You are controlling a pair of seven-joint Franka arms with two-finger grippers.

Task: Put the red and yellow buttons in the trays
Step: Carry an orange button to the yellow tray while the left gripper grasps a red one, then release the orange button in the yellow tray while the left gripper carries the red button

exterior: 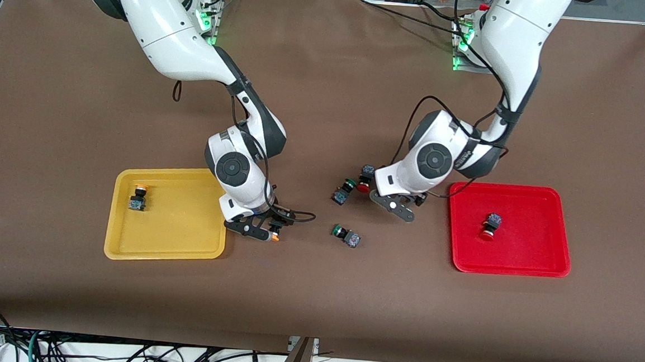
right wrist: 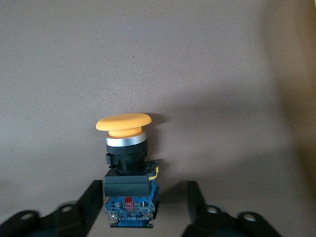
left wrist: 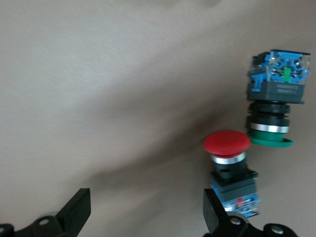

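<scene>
A yellow tray (exterior: 180,225) holds one yellow-capped button (exterior: 138,198). A red tray (exterior: 531,247) holds one red-capped button (exterior: 490,225). My right gripper (exterior: 266,231) is low on the table beside the yellow tray. It is open, its jaws either side of a second yellow-capped button (right wrist: 129,163), which lies on its side (exterior: 275,236); one finger (right wrist: 91,200) is against the body, the other stands apart. My left gripper (left wrist: 145,212) is open and empty, low over the table (exterior: 396,205). A second red-capped button (left wrist: 229,168) lies just outside one finger (left wrist: 213,210), and shows in the front view (exterior: 364,179).
Two green-capped buttons lie on the brown table: one (exterior: 344,191) right beside the loose red button, also in the left wrist view (left wrist: 274,98), the other (exterior: 346,234) nearer the front camera, between the two grippers. Cables trail from both wrists.
</scene>
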